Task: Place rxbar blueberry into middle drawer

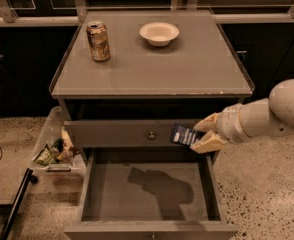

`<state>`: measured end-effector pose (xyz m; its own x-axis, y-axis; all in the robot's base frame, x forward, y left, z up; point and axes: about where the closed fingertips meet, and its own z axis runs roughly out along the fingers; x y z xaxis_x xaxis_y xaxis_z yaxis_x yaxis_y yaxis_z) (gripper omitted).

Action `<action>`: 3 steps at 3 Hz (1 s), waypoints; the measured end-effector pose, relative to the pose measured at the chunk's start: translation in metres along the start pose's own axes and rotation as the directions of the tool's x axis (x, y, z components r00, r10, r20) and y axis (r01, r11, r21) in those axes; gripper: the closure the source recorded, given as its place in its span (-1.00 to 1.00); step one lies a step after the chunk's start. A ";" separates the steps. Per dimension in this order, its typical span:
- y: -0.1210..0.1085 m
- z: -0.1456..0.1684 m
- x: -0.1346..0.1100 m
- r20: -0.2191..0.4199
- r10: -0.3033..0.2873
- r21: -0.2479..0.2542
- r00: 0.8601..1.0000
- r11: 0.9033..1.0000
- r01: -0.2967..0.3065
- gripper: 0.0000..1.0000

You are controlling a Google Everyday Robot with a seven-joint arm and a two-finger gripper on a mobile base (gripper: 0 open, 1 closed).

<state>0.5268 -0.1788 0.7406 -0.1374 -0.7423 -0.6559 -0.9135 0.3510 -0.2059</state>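
Observation:
My gripper [201,134] is shut on the rxbar blueberry [184,134], a small navy-blue bar with pale lettering. It holds the bar in front of the closed drawer front with the round knob [151,135], above the right rear part of the open middle drawer [149,194]. The drawer is pulled out wide and its grey floor carries only the arm's shadow. My white arm reaches in from the right.
A tan drink can [98,41] and a white bowl [159,33] stand on the grey cabinet top [187,69]. A clear bin with snack bags [54,151] sits on the floor to the cabinet's left. Speckled floor lies on both sides.

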 end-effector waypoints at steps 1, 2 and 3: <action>0.001 0.001 -0.001 -0.002 0.000 -0.004 1.000 1.000 0.000 1.00; 0.002 0.014 0.010 0.006 0.040 -0.019 0.999 0.999 -0.040 1.00; 0.022 0.065 0.049 -0.003 0.098 -0.050 0.995 0.994 -0.098 1.00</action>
<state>0.5249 -0.1707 0.6565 -0.2271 -0.7064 -0.6704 -0.9136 0.3929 -0.1046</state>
